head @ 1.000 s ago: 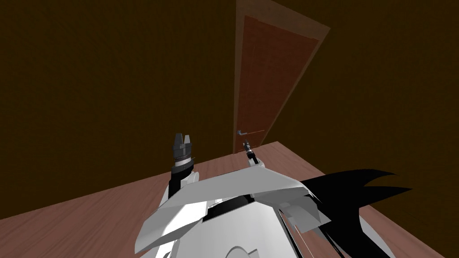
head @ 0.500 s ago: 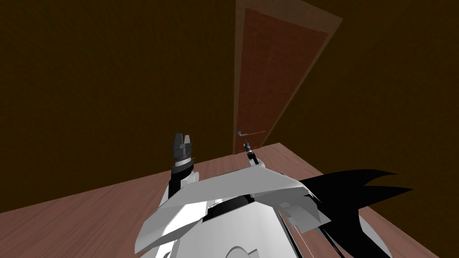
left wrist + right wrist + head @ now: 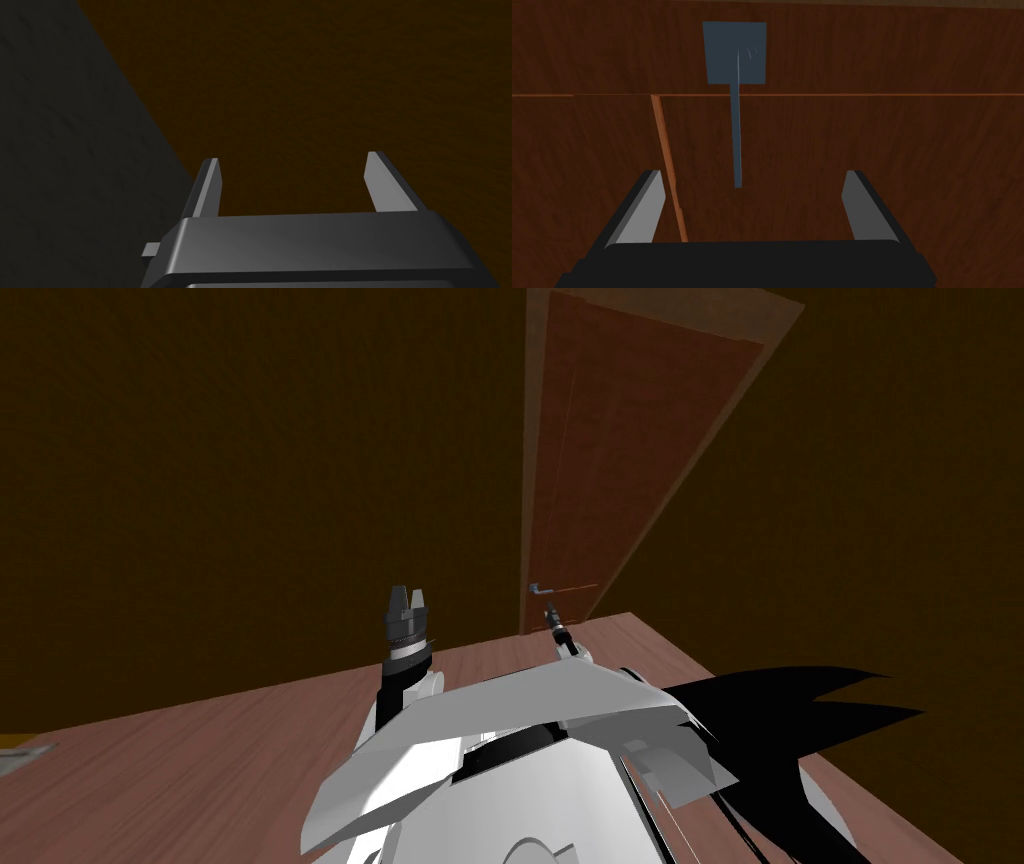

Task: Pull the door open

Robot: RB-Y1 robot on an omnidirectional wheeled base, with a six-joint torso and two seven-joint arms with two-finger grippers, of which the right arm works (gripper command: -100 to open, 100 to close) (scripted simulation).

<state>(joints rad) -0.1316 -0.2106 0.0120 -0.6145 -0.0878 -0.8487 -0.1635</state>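
The right gripper [image 3: 752, 174] is hovering close in front of the reddish-brown wooden door [image 3: 625, 458], its fingers spread wide and gripping nothing. The door is rising ahead and slightly to the right, where the wooden floor [image 3: 200, 758] is ending. The left gripper [image 3: 409, 598] is pointing upward, well apart from the door, its fingers also wide and empty. The blue-grey door handle [image 3: 735, 52] is showing a square plate and a thin lever, whose tip is reaching between the right gripper's fingertips without touching either.

Clear gap either side of handle [image 3: 737, 145], between spread fingers [image 3: 643, 207] of right end effector [image 3: 754, 172], door [image 3: 887, 125] face blocking beyond
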